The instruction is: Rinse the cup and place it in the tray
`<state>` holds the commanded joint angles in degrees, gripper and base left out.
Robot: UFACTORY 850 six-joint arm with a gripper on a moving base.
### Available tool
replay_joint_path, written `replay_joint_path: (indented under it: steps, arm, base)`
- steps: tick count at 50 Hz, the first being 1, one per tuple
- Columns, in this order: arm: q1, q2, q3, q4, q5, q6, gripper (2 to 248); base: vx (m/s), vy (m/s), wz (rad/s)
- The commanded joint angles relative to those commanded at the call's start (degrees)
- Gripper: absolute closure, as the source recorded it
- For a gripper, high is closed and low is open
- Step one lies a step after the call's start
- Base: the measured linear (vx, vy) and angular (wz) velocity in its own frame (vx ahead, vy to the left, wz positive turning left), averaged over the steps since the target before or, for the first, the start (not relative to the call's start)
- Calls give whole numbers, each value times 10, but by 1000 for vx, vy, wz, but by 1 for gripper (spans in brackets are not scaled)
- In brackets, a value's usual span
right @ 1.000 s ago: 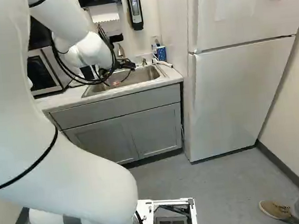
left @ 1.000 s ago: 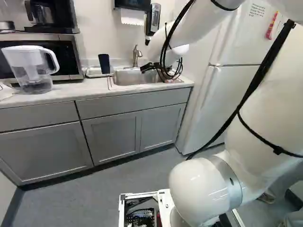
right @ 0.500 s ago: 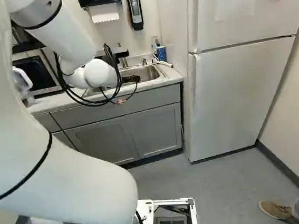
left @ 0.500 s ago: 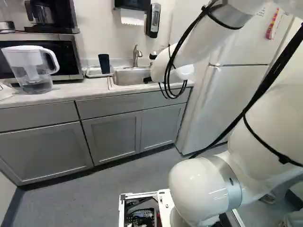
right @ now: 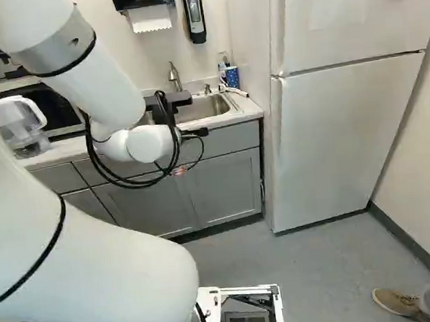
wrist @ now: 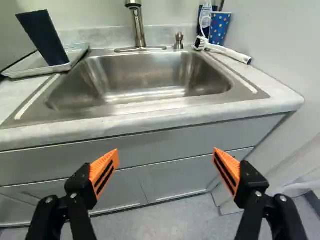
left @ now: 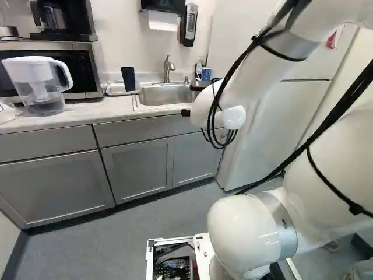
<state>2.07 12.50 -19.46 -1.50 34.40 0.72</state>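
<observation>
Nearest, the white arm (left: 256,70), at the right side of the left base view, has drawn back from the sink against its own lowest joint, while the base has not moved. The gripper (wrist: 166,151) has come away with it; its two orange-padded fingers stand wide apart in front of the counter (wrist: 150,125), with nothing held between them. Behind them lies the sink (wrist: 145,102), and the faucet (wrist: 138,25) rises at its rear edge. Beside the sink, in the upper left part of the left base view, the dark blue cup (wrist: 42,37) stands in the tray (wrist: 25,67), in the same place as one second ago. So I judge that the placing is done and the arm is retreating; whether the cup is well rinsed, I cannot tell. Probably only a clear withdrawal remains, without touching the cup.
</observation>
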Motion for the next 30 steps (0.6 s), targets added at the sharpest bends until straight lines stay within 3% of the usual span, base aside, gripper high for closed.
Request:
replay_joint_path:
  steps: [30]
  arm:
    - [-14, 24, 98, 10, 106, -5, 3]
  base:
    - [0, 0, 0]
